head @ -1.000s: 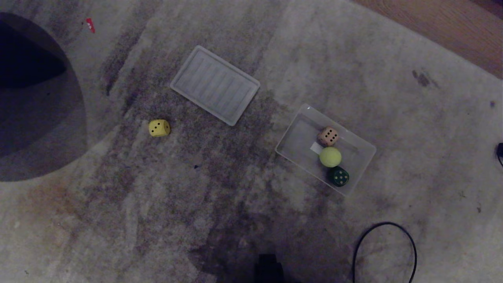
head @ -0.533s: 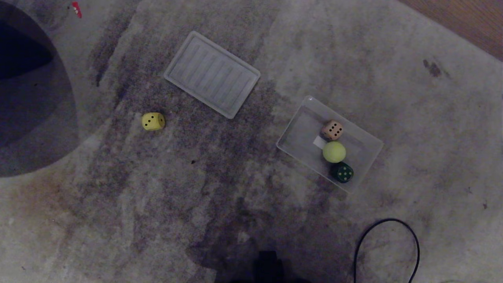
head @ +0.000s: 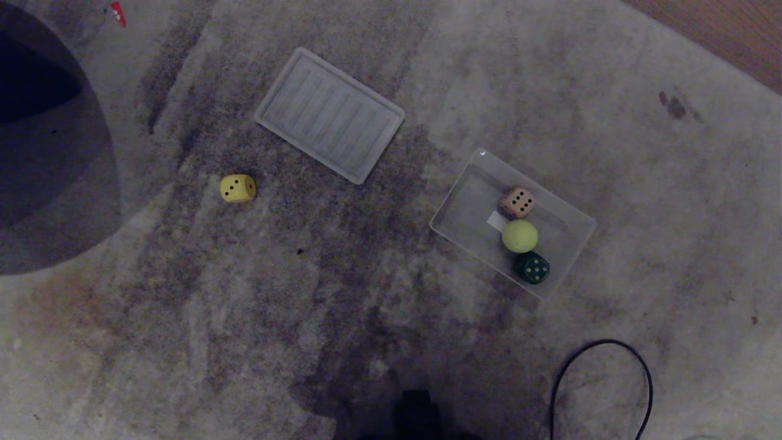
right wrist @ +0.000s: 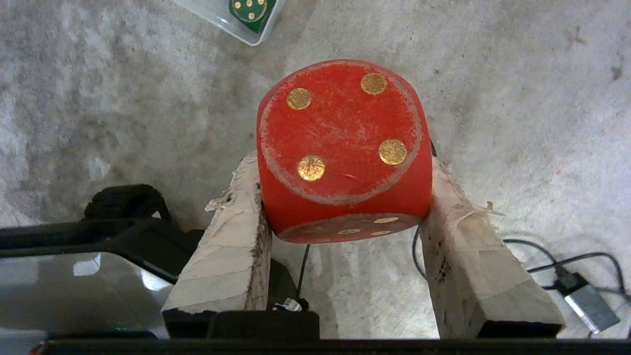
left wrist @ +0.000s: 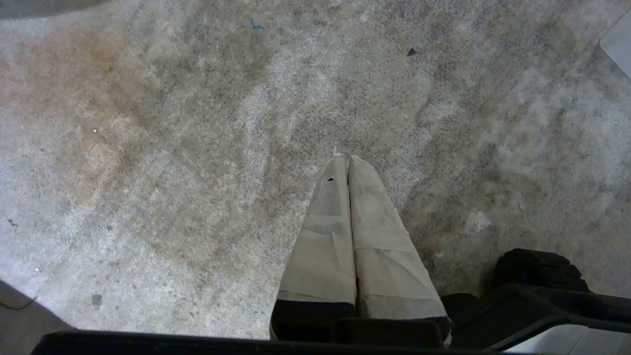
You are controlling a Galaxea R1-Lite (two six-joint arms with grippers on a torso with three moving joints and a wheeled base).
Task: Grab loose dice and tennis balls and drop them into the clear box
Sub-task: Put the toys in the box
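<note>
From my head camera neither arm shows. The clear box (head: 464, 211) sits on the carpet (head: 342, 305) to my right of centre, its long axis running diagonally, near end toward my right. Inside it I count three things in a row along the far-right side: one tan die (head: 517, 201), one tennis ball (head: 520, 236) and one dark green die (head: 531, 267). One yellow die (head: 237, 187) lies loose on the carpet well to my left, apart from the box, with the flat ribbed lid (head: 330, 115) between and beyond them. A black cable (head: 602, 345) loops at the lower right.

From my left wrist, my left end effector (left wrist: 348, 160) has its two padded fingers pressed together with nothing between them, hanging over bare carpet. No task thing lies near it in this view.

From my right wrist, my right end effector (right wrist: 345, 197) stands about half spread, clamped on the red die (right wrist: 342, 148), four-pip face toward the camera. A corner of the box with the green die in it shows ahead of the fingers and a little off to one side, well apart. I judge that is the relation that matters: the box lies ahead of my right end effector, so this arm carries the red die there.

Count: four dice, one ball, one box, one lid.
</note>
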